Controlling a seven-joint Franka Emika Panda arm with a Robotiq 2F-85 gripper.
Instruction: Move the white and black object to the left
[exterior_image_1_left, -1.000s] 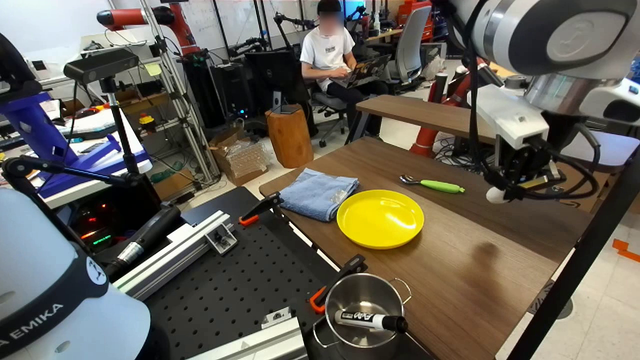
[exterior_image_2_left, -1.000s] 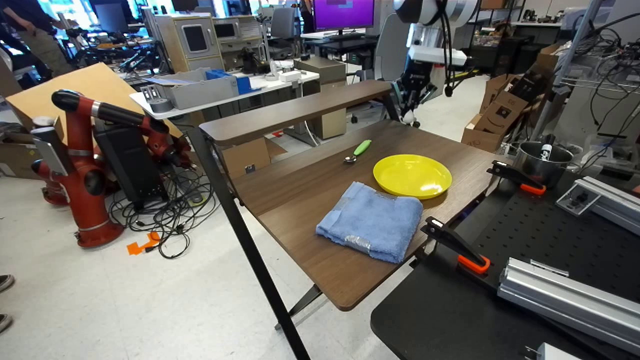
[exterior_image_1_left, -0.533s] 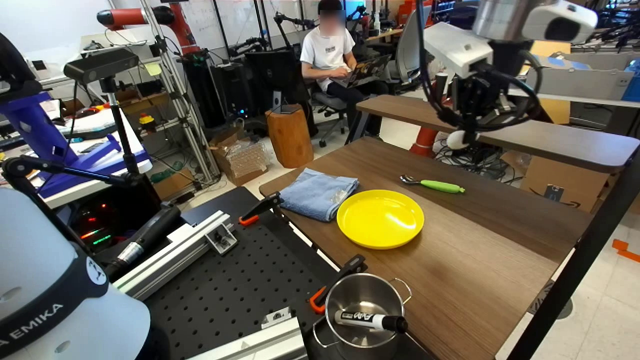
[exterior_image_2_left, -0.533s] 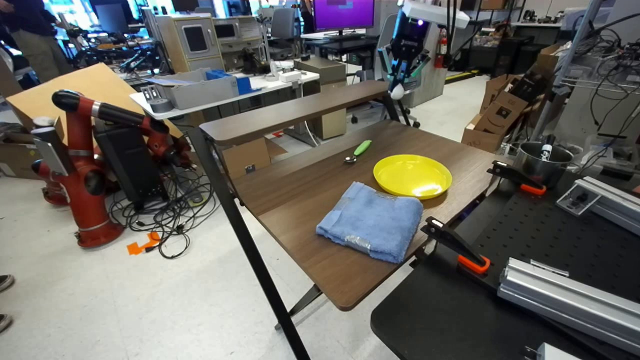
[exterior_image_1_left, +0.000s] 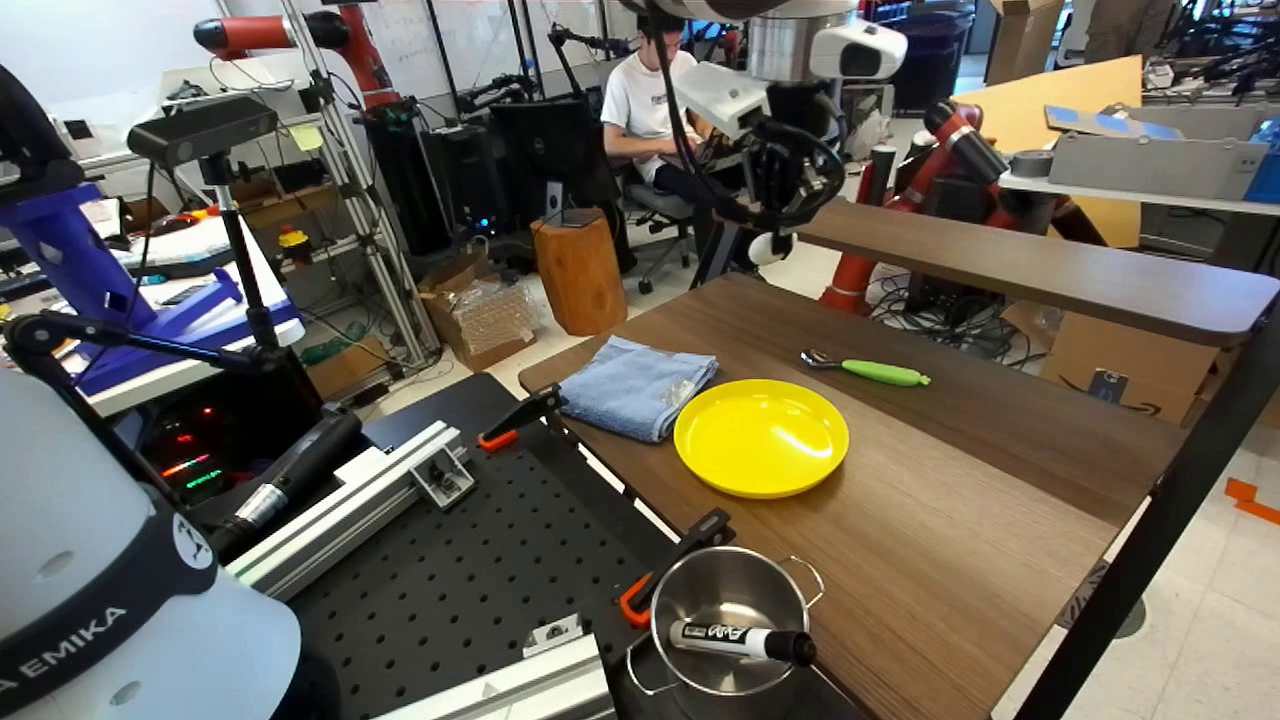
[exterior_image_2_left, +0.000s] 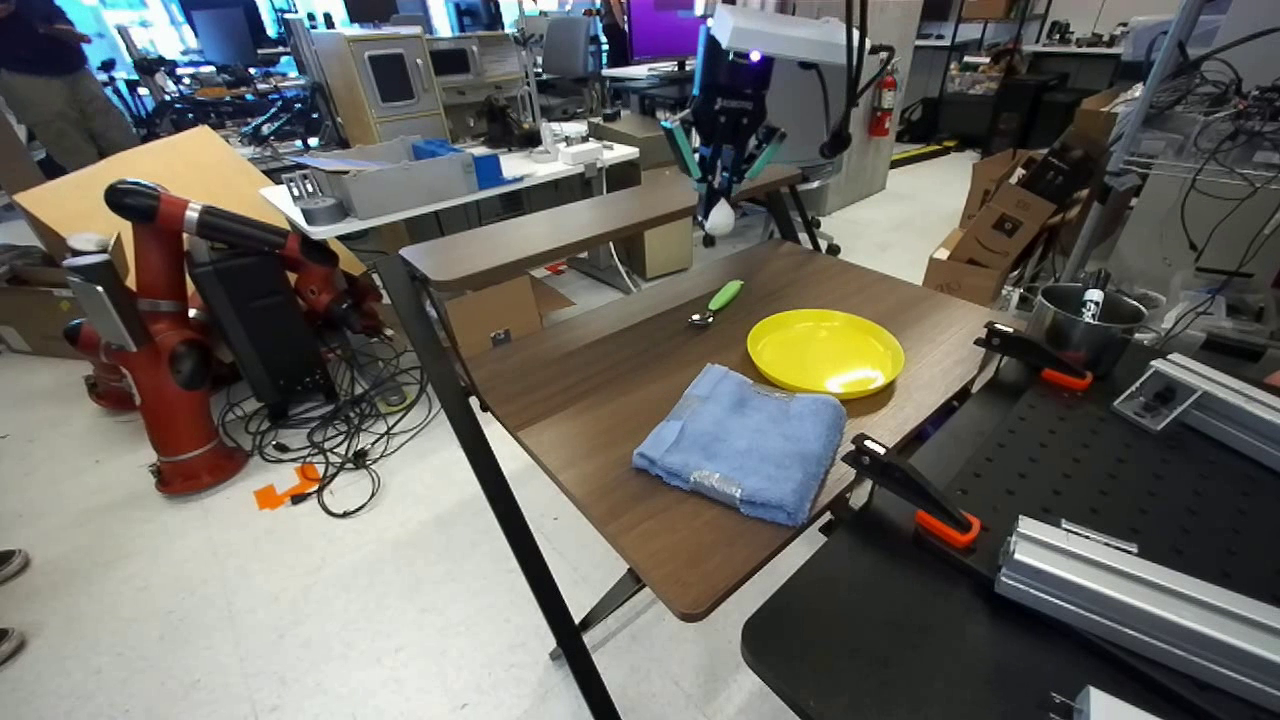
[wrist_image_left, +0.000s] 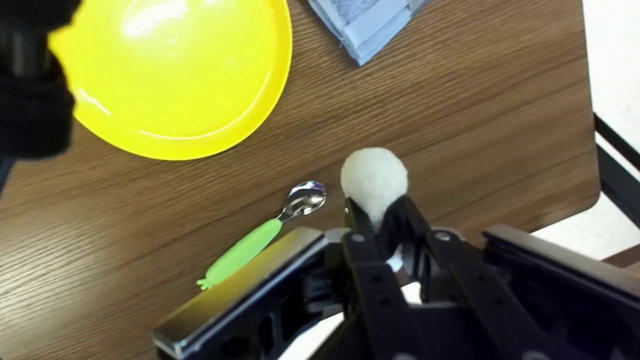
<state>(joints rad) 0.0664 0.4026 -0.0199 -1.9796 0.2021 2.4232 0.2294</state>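
Above the wood-grain table (exterior_image_1_left: 1000, 500), clear of its surface, a small roundish white object (wrist_image_left: 375, 180) is pinched between the fingertips of the Robotiq gripper (wrist_image_left: 377, 215). On the table lie a green-handled spoon (wrist_image_left: 257, 241), a yellow plate (exterior_image_1_left: 760, 440) and, just beside the plate, a folded blue towel (exterior_image_2_left: 745, 450). A black-capped marker (exterior_image_1_left: 740, 641) leans inside a two-handled steel pot (exterior_image_1_left: 690, 580).

Bright, fairly even light in both exterior views; glare spots on the yellow plate (exterior_image_1_left: 740, 440) in all three views. Wrist view: floor (wrist_image_left: 612, 60) clipped white, sheen on tabletop (wrist_image_left: 50, 280) lower left, dark part (wrist_image_left: 35, 115) at left edge out of focus.
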